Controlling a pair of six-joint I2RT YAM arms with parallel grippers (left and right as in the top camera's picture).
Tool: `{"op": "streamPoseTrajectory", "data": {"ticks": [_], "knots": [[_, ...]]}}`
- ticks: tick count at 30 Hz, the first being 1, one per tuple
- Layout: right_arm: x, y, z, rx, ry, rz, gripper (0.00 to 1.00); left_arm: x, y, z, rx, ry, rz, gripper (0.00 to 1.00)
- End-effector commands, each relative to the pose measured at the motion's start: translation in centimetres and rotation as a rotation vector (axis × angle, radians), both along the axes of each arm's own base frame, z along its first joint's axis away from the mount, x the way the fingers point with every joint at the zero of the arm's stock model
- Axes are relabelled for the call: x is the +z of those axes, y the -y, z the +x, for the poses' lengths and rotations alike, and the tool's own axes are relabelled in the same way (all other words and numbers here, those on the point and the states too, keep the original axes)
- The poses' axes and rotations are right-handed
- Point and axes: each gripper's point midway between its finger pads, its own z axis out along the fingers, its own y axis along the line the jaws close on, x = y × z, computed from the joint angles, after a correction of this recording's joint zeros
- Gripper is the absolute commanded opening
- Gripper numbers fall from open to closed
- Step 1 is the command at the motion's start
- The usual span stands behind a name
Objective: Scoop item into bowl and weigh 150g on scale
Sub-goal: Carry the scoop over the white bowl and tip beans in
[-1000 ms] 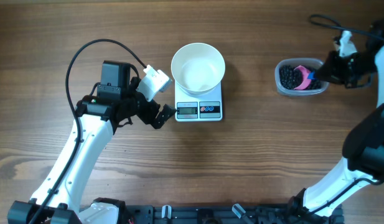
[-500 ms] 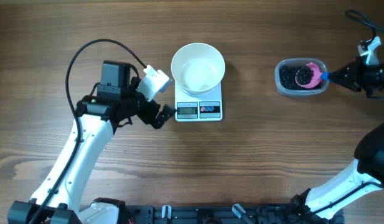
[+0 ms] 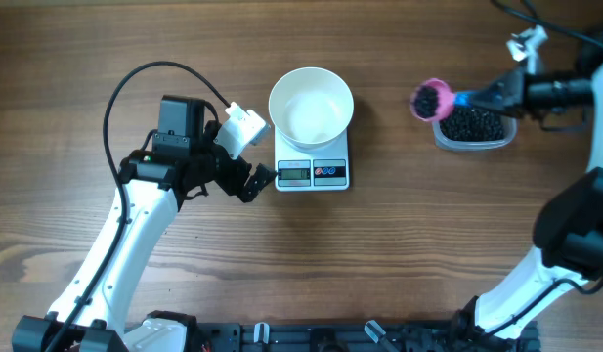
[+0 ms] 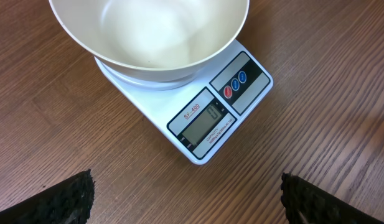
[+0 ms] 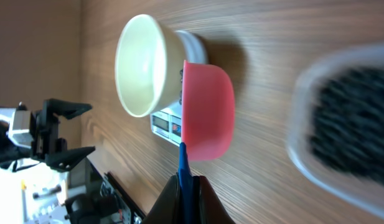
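Observation:
The white bowl (image 3: 311, 106) stands empty on the white scale (image 3: 313, 174), also seen in the left wrist view as the bowl (image 4: 148, 37) and the scale (image 4: 210, 121). My right gripper (image 3: 489, 97) is shut on the blue handle of a pink scoop (image 3: 430, 100), which is loaded with black beads and hangs in the air just left of the clear tub (image 3: 442, 141). More of the item (image 3: 474, 125) fills that tub. In the right wrist view the scoop (image 5: 207, 112) points toward the bowl (image 5: 142, 65). My left gripper (image 3: 254, 182) is open, left of the scale.
The tub (image 5: 347, 124) shows blurred at the right of the right wrist view. The left arm (image 3: 135, 225) crosses the left half of the wooden table. A black cable (image 3: 154, 73) loops above it.
My right gripper has lifted the scoop out of the tub with beads in it and carried it left, toward the bowl. The left arm has not moved.

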Motion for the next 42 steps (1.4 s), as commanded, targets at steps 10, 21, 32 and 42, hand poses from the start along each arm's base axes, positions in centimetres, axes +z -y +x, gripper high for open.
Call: {"op": "streamPoseTrajectory", "data": {"ticks": [10, 21, 32, 42], "knots": [[1.5, -15.3, 2.3, 0.214, 0.098, -0.048, 0.04, -0.1, 0.2, -0.2, -0.011, -0.006, -0.014, 1.00], [-2.3, -19.5, 3.6, 0.281, 0.301, -0.642, 0.04, -0.1, 0.2, -0.2, -0.011, -0.006, -0.014, 1.00], [-1.7, -20.4, 4.1, 0.346, 0.453, -0.878, 0.04, -0.1, 0.2, -0.2, -0.011, -0.006, -0.014, 1.00], [1.0, -20.4, 4.0, 0.383, 0.547, -0.890, 0.04, -0.1, 0.2, -0.2, -0.011, -0.006, -0.014, 1.00]]}}
